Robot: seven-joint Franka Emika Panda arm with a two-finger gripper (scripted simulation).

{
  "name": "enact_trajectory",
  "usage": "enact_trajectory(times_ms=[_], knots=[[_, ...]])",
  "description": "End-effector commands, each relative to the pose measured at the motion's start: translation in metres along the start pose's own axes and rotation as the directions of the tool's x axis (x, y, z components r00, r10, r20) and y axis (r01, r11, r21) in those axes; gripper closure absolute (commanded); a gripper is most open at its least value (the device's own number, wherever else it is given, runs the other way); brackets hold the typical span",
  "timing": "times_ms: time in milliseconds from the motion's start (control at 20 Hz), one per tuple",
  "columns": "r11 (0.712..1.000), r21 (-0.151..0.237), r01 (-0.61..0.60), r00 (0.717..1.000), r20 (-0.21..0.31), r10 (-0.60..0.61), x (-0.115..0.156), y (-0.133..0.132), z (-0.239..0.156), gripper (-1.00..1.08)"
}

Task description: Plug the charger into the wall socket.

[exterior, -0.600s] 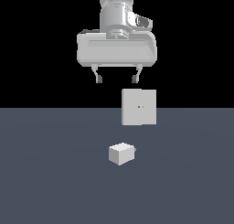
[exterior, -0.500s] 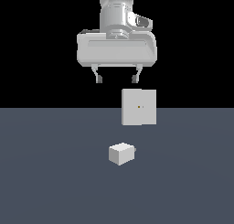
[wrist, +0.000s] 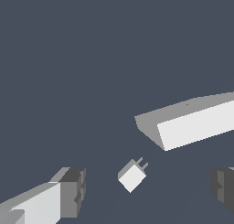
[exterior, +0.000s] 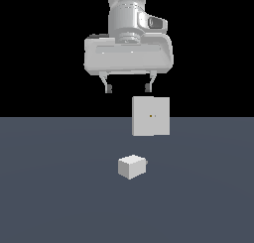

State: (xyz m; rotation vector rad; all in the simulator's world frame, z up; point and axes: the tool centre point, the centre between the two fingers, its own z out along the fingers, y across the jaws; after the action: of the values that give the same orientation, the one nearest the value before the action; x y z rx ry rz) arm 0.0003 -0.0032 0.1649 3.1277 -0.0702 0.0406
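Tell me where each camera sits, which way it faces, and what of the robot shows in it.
Exterior view: off the arm, facing the scene level; shows the gripper with jaws apart, hanging above the charger and wall socket.
Wrist view: on the wrist, looking down at the floor; both fingertips frame the picture.
Shared: the charger, its prongs toward the wall socket, lying apart from it.

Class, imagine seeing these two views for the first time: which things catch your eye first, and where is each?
The big pale gripper hangs open high above the dark floor. Below it the wall socket stands upright, a tiny yellowish dot at its centre. The small white charger lies on the floor apart from the socket; the wrist view shows its two prongs.
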Motion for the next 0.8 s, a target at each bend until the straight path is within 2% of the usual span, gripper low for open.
enact_trajectory(times_ms=[0,350,750], knots=[[0.999,-0.004,-0.032,0.999,-0.009,0.032,-0.004,0.001,0.004,-0.92],[0.987,-0.015,-0.159,0.986,-0.047,0.158,-0.017,0.006,0.019,-0.92],[0.947,-0.023,-0.321,0.943,-0.099,0.318,-0.035,0.010,0.039,-0.92]])
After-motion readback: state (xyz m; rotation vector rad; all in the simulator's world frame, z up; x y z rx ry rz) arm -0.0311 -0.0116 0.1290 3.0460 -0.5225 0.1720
